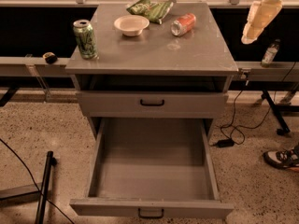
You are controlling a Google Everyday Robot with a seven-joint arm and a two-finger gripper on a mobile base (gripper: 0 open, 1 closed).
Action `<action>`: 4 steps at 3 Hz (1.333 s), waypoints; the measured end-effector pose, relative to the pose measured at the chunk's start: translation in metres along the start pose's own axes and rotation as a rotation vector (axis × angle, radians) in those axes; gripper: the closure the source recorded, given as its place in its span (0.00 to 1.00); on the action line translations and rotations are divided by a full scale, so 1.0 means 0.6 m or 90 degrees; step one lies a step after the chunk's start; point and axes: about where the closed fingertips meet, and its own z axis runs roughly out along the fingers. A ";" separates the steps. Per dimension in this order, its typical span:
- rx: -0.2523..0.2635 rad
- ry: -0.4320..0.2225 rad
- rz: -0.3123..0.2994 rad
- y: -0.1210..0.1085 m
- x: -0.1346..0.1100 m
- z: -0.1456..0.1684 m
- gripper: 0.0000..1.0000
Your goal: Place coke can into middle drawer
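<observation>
Coke can (183, 24): lying on its side, upper centre-right, on the grey surface (187, 55).
Handling: likely light, thin-walled, slick, prone to roll; take it across mid-body.
Gripper (259, 20): upper right, well apart from can; open or closed, cannot tell.
Middle drawer (154, 171): open, lower centre.

The grey counter (187, 55) carries four things. A green can (85, 38) stands upright near the front left corner, close to the left edge. A pale bowl (131, 24) sits left of the middle, toward the back edge. A green snack bag (150, 8) lies at the back edge, just behind the bowl. The coke can (183, 24) lies on its side right of the bowl. The gripper (248, 37) hangs beyond the right edge, off the counter.
</observation>
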 end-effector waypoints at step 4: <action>0.032 0.025 -0.256 -0.062 -0.022 0.070 0.00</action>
